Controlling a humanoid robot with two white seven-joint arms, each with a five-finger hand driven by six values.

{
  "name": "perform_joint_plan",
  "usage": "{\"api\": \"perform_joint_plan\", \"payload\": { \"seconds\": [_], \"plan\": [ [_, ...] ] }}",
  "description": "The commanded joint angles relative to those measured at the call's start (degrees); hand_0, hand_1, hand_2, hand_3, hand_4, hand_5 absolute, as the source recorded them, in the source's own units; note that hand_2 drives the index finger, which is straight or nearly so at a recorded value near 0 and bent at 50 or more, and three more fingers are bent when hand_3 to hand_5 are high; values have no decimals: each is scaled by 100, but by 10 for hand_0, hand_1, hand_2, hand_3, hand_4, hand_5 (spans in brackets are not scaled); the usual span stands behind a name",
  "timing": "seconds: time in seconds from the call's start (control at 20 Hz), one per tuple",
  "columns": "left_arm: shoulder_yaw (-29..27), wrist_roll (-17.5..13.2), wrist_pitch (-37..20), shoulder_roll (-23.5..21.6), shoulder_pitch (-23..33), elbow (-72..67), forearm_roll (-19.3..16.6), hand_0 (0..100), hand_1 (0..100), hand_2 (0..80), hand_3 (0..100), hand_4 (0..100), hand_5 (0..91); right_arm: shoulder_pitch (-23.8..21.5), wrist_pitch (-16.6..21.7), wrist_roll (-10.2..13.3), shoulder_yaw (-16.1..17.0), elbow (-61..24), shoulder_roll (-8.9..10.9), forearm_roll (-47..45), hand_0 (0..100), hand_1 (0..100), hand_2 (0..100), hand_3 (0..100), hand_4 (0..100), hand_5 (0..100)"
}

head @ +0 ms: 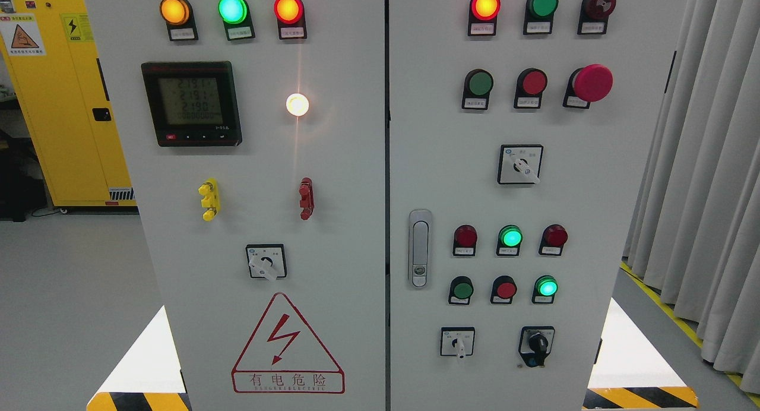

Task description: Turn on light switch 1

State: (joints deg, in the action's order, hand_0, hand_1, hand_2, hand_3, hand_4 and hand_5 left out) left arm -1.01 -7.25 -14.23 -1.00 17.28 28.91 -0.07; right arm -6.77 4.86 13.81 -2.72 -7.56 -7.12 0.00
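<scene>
A grey electrical cabinet (332, 179) with two doors fills the head view. Its right door carries rows of push buttons: a dark green button (478, 84) and a red button (532, 82) beside a large red mushroom stop button (591, 82). Lower down sit a dark green button (461, 290), a red button (504, 289) and a lit green button (545, 287). Above those, a lit green lamp (510, 237) glows between two dark red lamps. I cannot tell which control is light switch 1. Neither of my hands shows.
The left door has lit orange, green and red lamps, a digital meter (191, 103), a glowing white lamp (297, 104), a rotary switch (266, 262) and a red hazard triangle. A yellow cabinet (59, 96) stands at the back left, grey curtains (706, 161) at the right.
</scene>
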Motion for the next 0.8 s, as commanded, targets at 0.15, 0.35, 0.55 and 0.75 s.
{"api": "perform_joint_plan", "payload": {
  "seconds": [0.15, 0.35, 0.55, 0.75],
  "plan": [
    [48, -154, 719, 38, -268, -1836, 183, 184, 231, 0, 0, 13, 0, 1, -2, -1, 0, 0, 0, -167, 0, 500, 40, 0, 0, 0],
    [48, -146, 711, 90, -496, -1774, 174, 181, 217, 0, 0, 0, 0, 1, -2, -1, 0, 0, 0, -167, 0, 500, 40, 0, 0, 0],
    [57, 4, 702, 152, -716, -1774, 165, 180, 184, 0, 0, 0, 0, 1, -2, -1, 0, 0, 0, -167, 0, 500, 40, 0, 0, 0],
    [48, -40, 711, 161, -813, -1792, 174, 178, 178, 0, 0, 0, 0, 1, -2, -1, 0, 0, 0, -167, 0, 500, 40, 0, 0, 0]
  ]
}}
